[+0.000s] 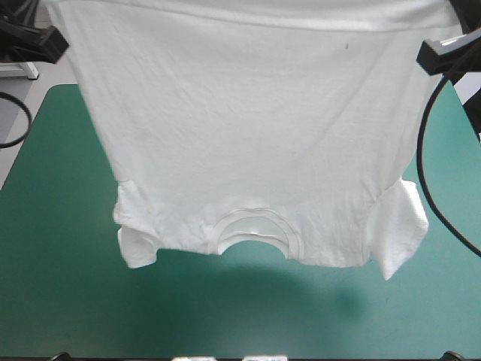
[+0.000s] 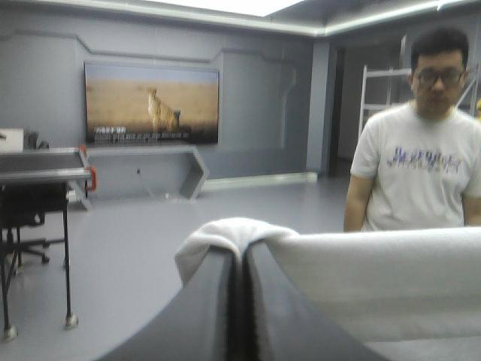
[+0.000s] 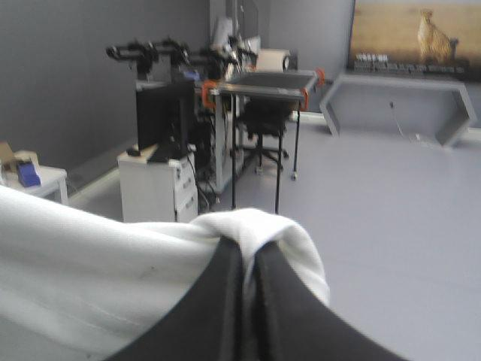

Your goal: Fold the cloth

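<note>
From above, the T-shirt [image 1: 248,143] hangs spread over the desk [image 1: 60,301], hem at twelve o'clock and collar at six, so lower it with both corners level and taut; at the left wrist, the left jaws, all but pressed together, pinch a hem corner; at the right wrist, the right jaws do likewise.

Light is bright and even, falling from overhead. The T-shirt [image 1: 248,135] is lit so strongly that its top band nearly washes out, creases showing only faintly. Beneath its hanging collar edge a broad, soft-edged shadow [image 1: 289,293] lies on the teal-green cover [image 1: 60,226] toward the table's near edge. The left gripper [image 2: 242,252] has black fingers [image 2: 207,301] with a pale sheen.
</note>
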